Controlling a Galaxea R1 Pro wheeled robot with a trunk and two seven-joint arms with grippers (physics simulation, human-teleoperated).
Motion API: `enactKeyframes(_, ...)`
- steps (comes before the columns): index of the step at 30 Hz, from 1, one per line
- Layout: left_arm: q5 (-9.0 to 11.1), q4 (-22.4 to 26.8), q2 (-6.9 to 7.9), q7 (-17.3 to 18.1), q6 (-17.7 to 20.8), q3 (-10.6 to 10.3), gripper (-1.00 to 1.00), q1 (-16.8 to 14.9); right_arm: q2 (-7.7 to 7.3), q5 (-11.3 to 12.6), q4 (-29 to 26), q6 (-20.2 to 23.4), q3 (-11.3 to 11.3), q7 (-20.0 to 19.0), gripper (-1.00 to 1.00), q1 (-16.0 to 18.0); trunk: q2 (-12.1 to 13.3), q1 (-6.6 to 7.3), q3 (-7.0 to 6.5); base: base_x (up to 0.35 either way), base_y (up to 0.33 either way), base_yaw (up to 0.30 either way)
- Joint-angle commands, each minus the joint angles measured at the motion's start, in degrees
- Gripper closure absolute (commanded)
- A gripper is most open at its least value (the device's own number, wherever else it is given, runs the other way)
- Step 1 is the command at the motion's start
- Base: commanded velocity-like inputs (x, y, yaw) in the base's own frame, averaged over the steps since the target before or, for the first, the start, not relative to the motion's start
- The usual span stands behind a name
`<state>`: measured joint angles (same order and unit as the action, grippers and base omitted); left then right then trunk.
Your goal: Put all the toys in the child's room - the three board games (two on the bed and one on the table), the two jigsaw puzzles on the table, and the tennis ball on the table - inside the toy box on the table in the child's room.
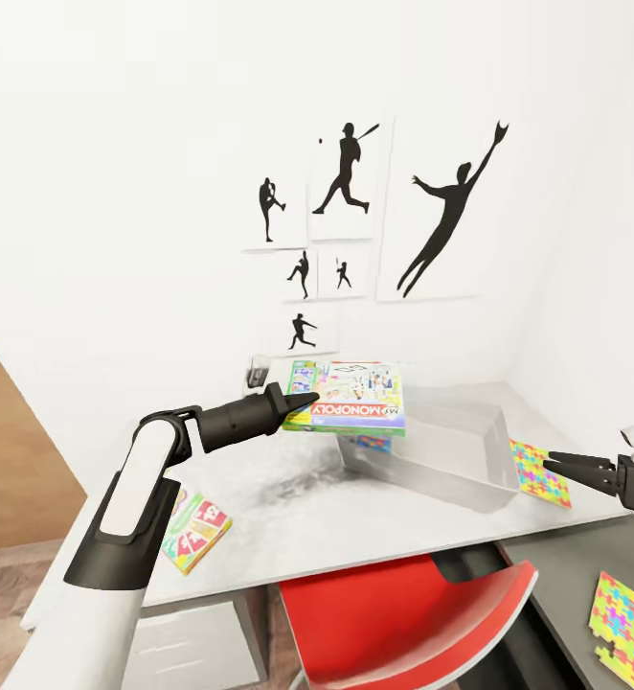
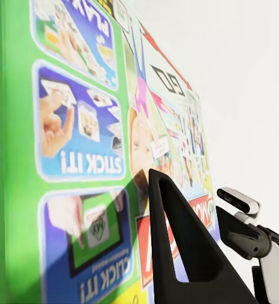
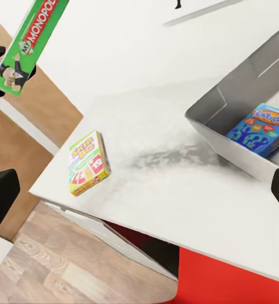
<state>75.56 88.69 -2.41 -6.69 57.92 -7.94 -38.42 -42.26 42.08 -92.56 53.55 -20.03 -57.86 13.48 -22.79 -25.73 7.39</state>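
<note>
The left gripper, clamped on the flat green-edged Monopoly game box, holds it in the air to the side of the shallow silvery toy box, likely about to lower it inside; the right gripper hangs parted.

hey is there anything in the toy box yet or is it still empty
Not empty. The right wrist view shows the blue board game lying inside the toy box. The Monopoly box is held to the side of it by the left gripper.
</note>
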Motion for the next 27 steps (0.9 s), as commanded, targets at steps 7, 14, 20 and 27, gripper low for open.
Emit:
enactKeyframes(7,0.55,0.07,0.02,-0.52,0.11,0.06,1.00,-0.05,-0.02,0.02,0.01,0.24,-0.01,-0.15,-1.00,0.06,-0.12,-0.05,0.13,0.189,-0.153,0.024)
enactKeyframes(14,0.55,0.12,0.06,-0.42,0.10,0.11,1.00,-0.01,-0.02,0.02,0.01,0.24,-0.02,-0.15,-1.00,0.06,-0.12,-0.05,0.13,0.158,-0.113,0.006)
enactKeyframes(20,0.58,0.16,0.14,-0.36,0.09,0.16,1.00,0.00,-0.02,0.02,0.01,0.24,-0.02,-0.15,-1.00,0.06,-0.12,-0.05,0.13,0.039,-0.027,0.001)
enactKeyframes(27,0.62,0.17,0.20,-0.35,0.09,0.19,1.00,0.01,-0.02,0.02,0.01,0.24,-0.08,-0.15,-1.00,0.06,-0.12,-0.05,0.13,0.009,-0.010,0.000)
